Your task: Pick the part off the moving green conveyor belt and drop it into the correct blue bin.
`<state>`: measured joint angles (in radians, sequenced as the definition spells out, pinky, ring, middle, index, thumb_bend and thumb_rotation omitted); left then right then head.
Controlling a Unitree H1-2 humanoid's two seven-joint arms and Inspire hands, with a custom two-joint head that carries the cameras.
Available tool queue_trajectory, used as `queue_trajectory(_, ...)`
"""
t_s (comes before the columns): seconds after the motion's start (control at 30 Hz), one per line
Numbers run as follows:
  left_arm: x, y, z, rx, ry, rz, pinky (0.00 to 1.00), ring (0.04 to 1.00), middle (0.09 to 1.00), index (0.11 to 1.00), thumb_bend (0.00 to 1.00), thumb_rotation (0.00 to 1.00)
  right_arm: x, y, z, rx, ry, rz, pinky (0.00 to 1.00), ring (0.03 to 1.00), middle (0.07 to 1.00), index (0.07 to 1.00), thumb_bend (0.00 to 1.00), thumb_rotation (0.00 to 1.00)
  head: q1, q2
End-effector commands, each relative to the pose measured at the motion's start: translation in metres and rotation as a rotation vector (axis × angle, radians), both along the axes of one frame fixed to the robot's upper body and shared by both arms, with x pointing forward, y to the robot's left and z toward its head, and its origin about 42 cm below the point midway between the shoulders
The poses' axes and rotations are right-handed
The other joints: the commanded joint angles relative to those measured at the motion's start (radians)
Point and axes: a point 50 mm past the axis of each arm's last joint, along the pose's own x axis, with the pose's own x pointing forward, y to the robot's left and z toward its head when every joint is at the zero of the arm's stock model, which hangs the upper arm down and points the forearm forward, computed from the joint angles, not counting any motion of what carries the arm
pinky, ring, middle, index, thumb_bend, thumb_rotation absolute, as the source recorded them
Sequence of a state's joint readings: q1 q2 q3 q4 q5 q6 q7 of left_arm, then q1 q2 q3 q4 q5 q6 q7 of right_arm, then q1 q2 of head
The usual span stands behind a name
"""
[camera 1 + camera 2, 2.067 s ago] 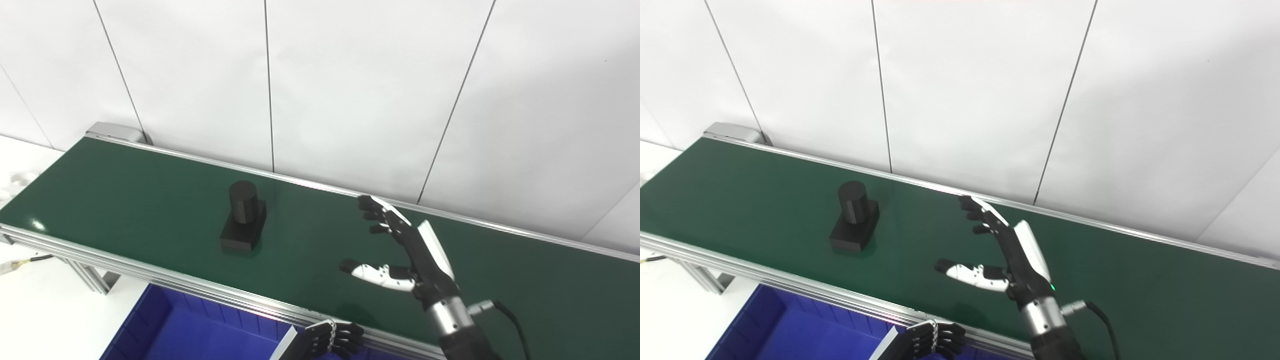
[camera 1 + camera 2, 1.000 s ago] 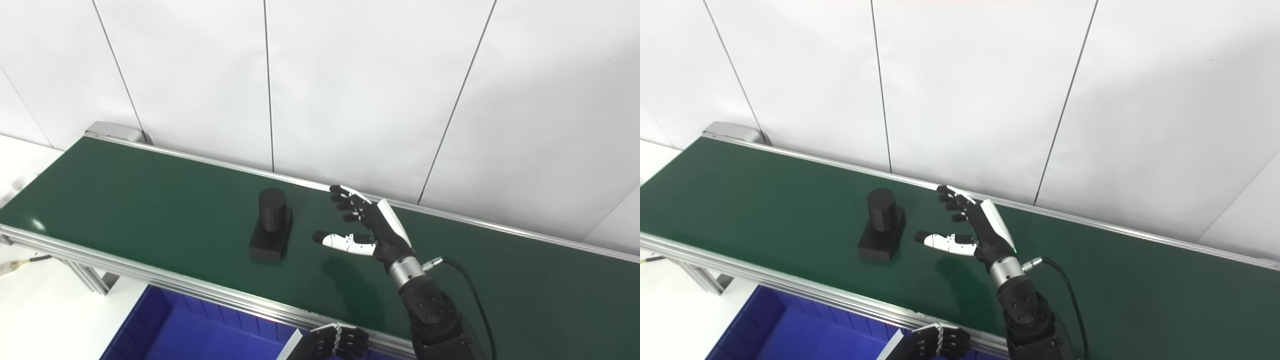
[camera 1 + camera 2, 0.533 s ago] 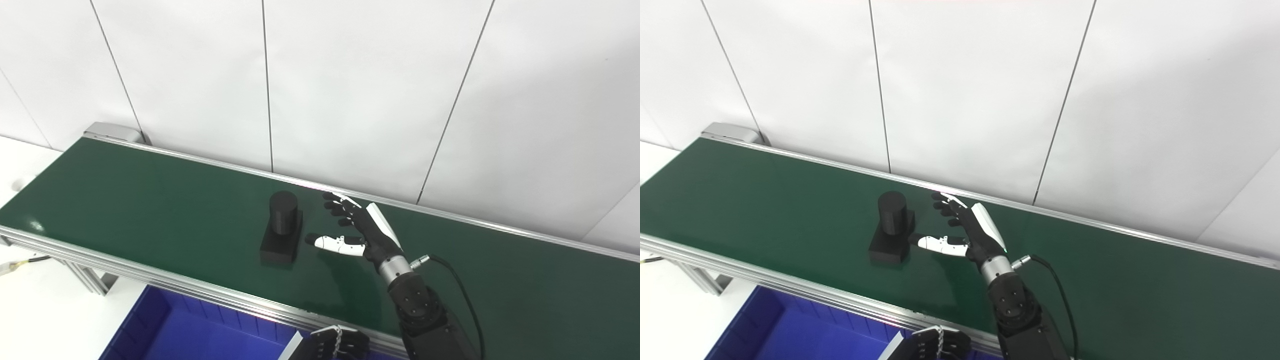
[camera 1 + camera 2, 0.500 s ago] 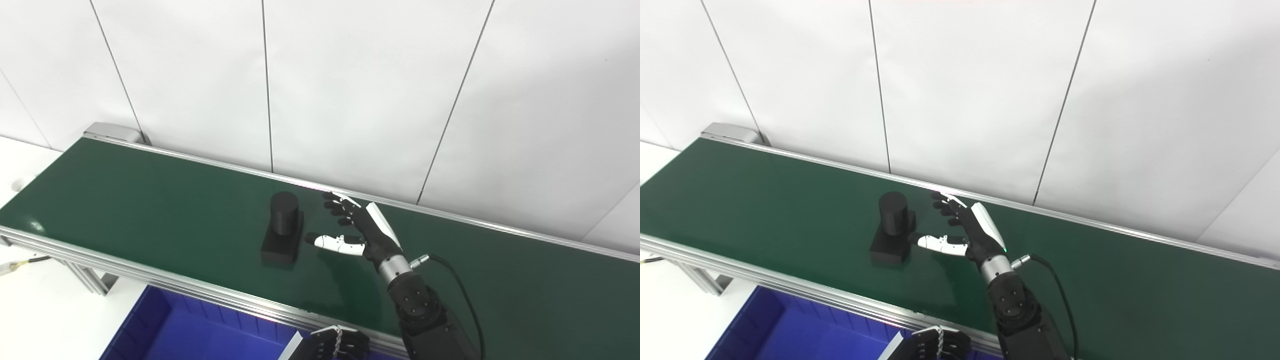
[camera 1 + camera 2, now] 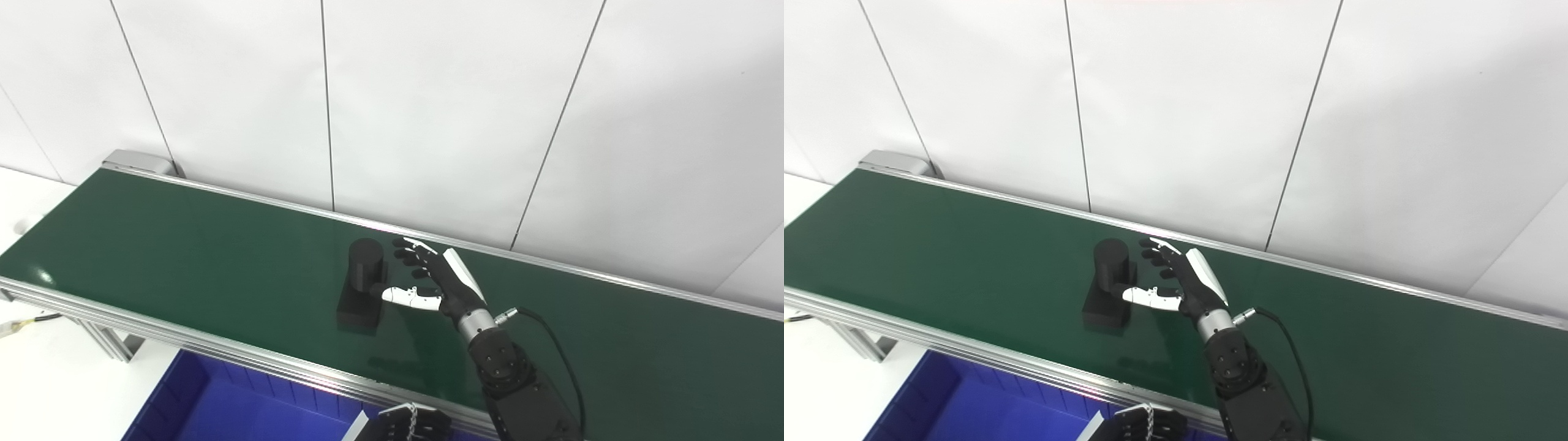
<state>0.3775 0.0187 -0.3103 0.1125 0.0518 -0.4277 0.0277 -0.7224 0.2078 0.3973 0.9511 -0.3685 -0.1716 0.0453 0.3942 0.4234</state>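
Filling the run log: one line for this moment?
phase: reach | right hand: open, at black part | left hand: idle | belt

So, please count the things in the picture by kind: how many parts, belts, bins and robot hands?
black part: 1
green conveyor belt: 1
blue bin: 1
hands: 2, the right hand and the left hand
Total: 5

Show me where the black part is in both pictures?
Left eye view: the black part stands on the green belt, just left of centre, right by the right hand.
Right eye view: the same part sits further left in the picture.
Shared landmark: the silver belt end at upper left.
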Motion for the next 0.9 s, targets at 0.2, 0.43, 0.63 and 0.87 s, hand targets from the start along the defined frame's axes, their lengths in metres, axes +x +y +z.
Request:
queue_trajectory(0.2, -0.001, -0.009, 0.014, -0.036, -0.075, 0.002, 0.59, 0.626, 0.662, 0.666, 0.9, 0.45, 0.005, 0.028, 0.027, 0.069, -0.096, 0.038, 0.78, 0.834, 0.823, 0.862, 0.7, 0.4, 0.006, 0.008)
queue_trajectory(0.43, -0.002, -0.012, 0.015, -0.04, -0.074, 0.009, 0.58, 0.62, 0.656, 0.661, 0.9, 0.46, 0.002, 0.034, 0.026, 0.087, -0.088, 0.032, 0.74, 0.813, 0.815, 0.857, 0.71, 0.35, 0.01, 0.011)
queue_trajectory(0.63, -0.003, -0.013, 0.016, -0.033, -0.077, 0.008, 0.58, 0.62, 0.656, 0.661, 0.91, 0.48, 0.0, 0.038, 0.025, 0.098, -0.102, 0.026, 0.69, 0.782, 0.799, 0.845, 0.72, 0.33, 0.013, 0.017)
queue_trajectory(0.87, -0.004, -0.013, 0.017, -0.031, -0.079, 0.013, 0.57, 0.62, 0.655, 0.659, 0.9, 0.48, -0.003, 0.04, 0.024, 0.146, -0.147, -0.032, 0.58, 0.665, 0.704, 0.752, 0.73, 0.16, 0.013, 0.02)
